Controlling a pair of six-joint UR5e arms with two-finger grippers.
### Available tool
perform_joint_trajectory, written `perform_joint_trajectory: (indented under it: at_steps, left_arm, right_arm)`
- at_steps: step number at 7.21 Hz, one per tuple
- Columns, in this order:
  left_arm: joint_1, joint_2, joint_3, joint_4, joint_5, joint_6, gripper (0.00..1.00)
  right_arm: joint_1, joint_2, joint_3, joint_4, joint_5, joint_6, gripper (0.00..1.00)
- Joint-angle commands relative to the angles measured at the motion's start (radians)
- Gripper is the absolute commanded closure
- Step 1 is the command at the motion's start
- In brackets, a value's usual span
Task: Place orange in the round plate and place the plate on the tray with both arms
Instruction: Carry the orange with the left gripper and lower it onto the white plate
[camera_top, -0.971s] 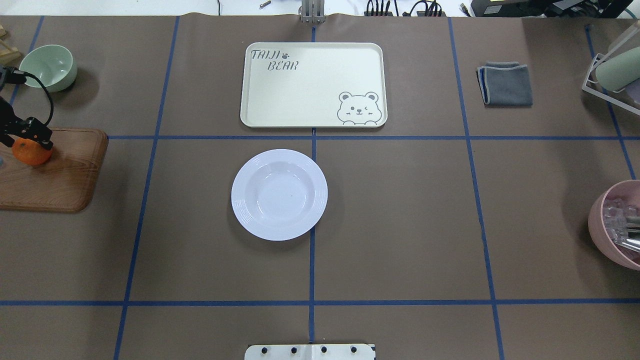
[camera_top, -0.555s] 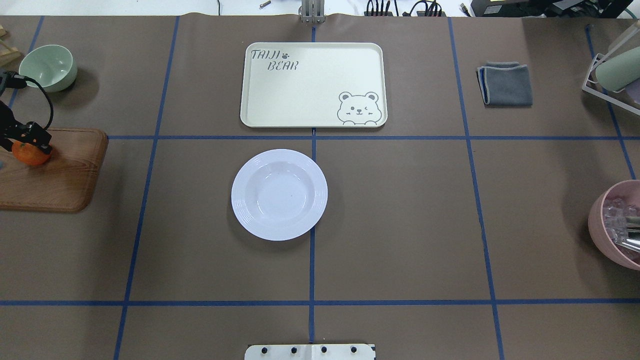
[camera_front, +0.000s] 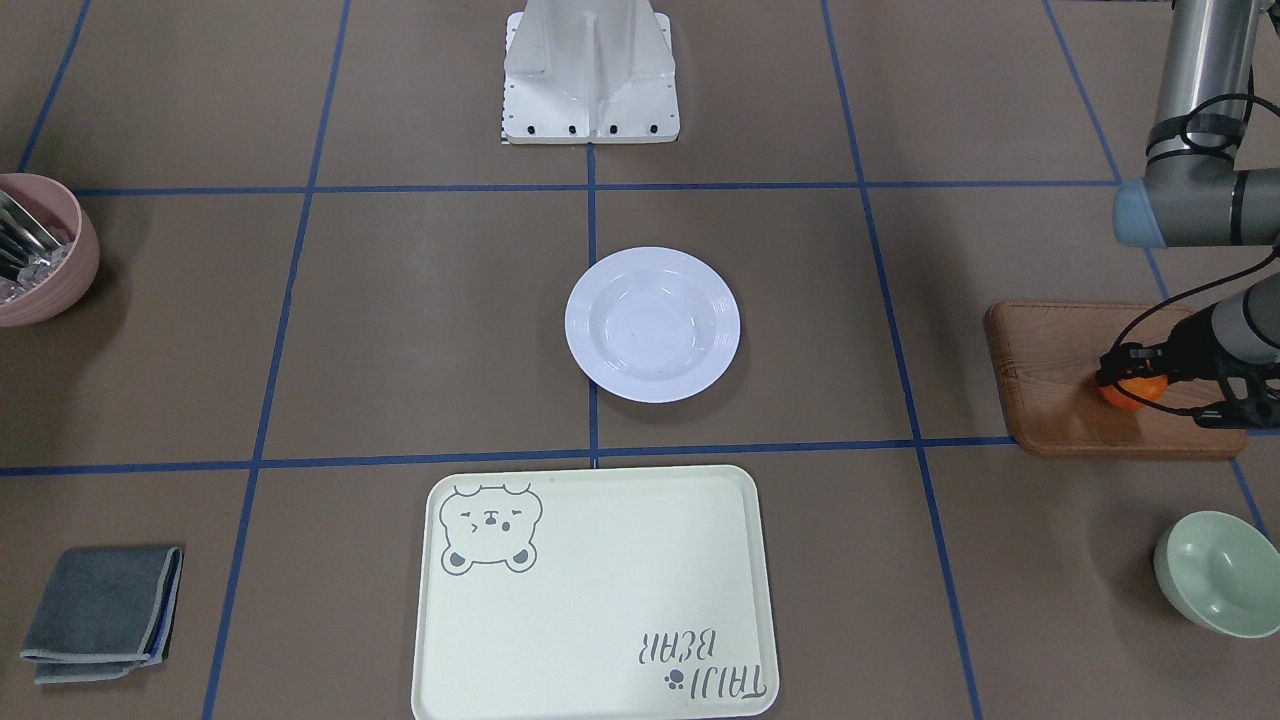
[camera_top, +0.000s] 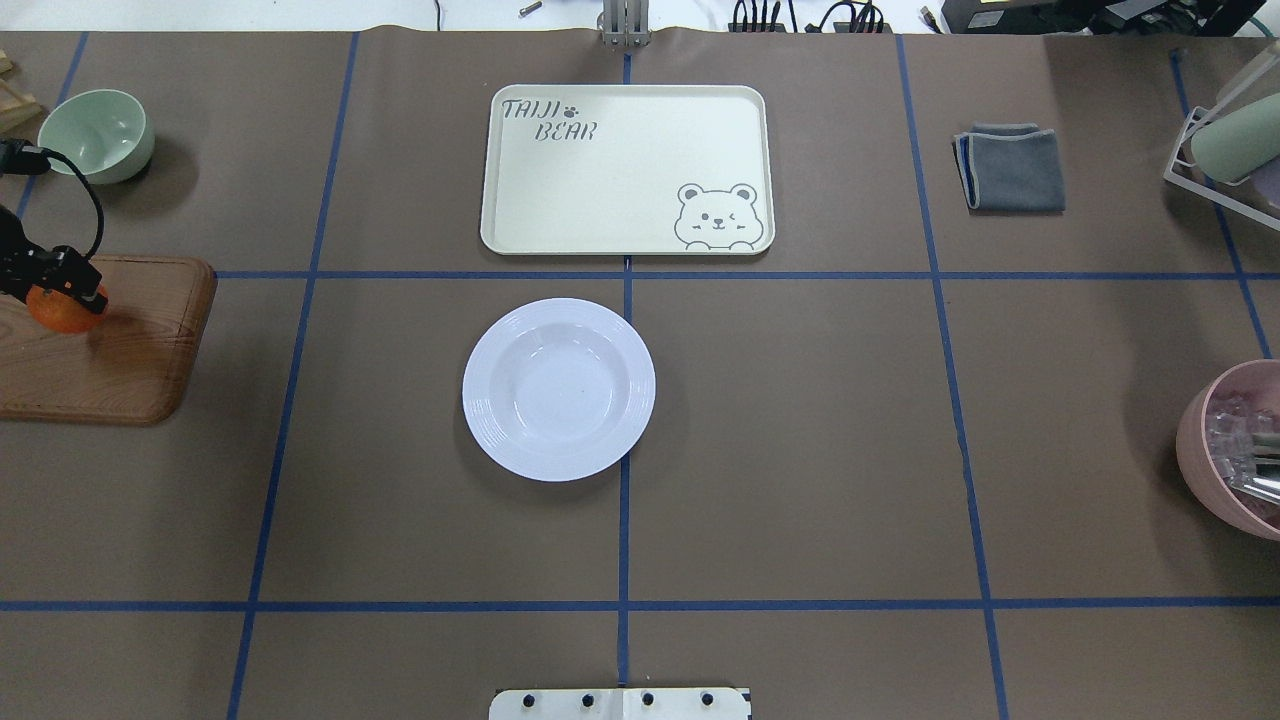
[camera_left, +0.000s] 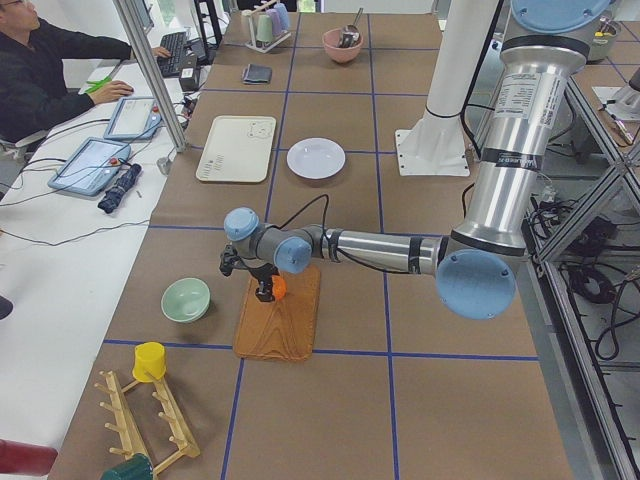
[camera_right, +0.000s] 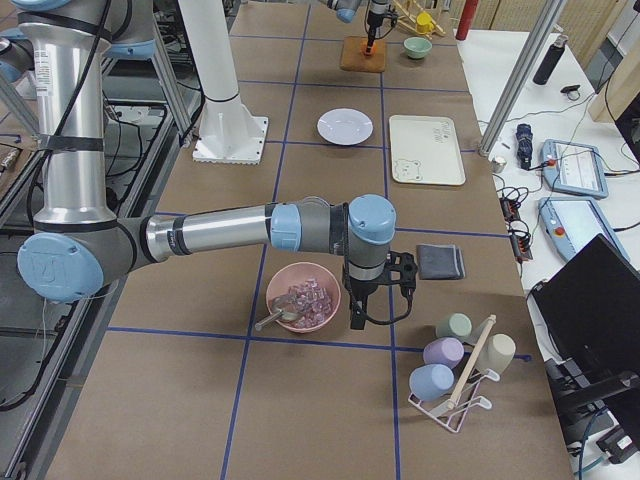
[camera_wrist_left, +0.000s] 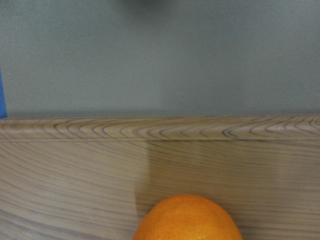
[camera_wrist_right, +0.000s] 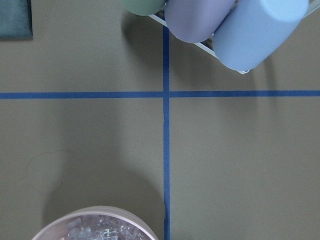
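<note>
The orange (camera_top: 58, 312) is at the far left over the brown wooden board (camera_top: 120, 350), with my left gripper (camera_top: 60, 285) shut on it from above. The front-facing view shows the same grasp, black fingers (camera_front: 1110, 372) around the orange (camera_front: 1122, 396). The left wrist view has the orange (camera_wrist_left: 187, 220) at its bottom edge against the board's grain. The white round plate (camera_top: 558, 389) lies empty at the table's middle, and the cream bear tray (camera_top: 625, 170) lies empty just beyond it. My right gripper (camera_right: 358, 318) hangs beside the pink bowl; I cannot tell whether it is open or shut.
A pale green bowl (camera_top: 98, 135) stands behind the board. At the right are a pink bowl (camera_top: 1235, 450) of clear pieces, a folded grey cloth (camera_top: 1012, 168) and a cup rack (camera_top: 1225, 140). A person (camera_left: 45, 70) sits at a side desk.
My left gripper and the orange have shifted slightly toward the table's middle, and the orange's shadow on the board now lies further from it. Plate and tray have not moved.
</note>
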Motion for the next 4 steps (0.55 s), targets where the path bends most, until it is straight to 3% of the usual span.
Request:
perform_joint_trajectory:
  at_steps: [1,4]
  left_arm:
    - [-0.006,-0.093,-0.048,0.106,-0.01,-0.016,1.0]
    - [0.087,-0.346,-0.046,0.184,0.005,-0.434,1.0]
  right_arm:
    - [-0.001,0.0,0.007,-0.015,0.002,0.0,0.0]
    - [0.001,-0.032,0.027,-0.006,0.032,-0.003,0.0]
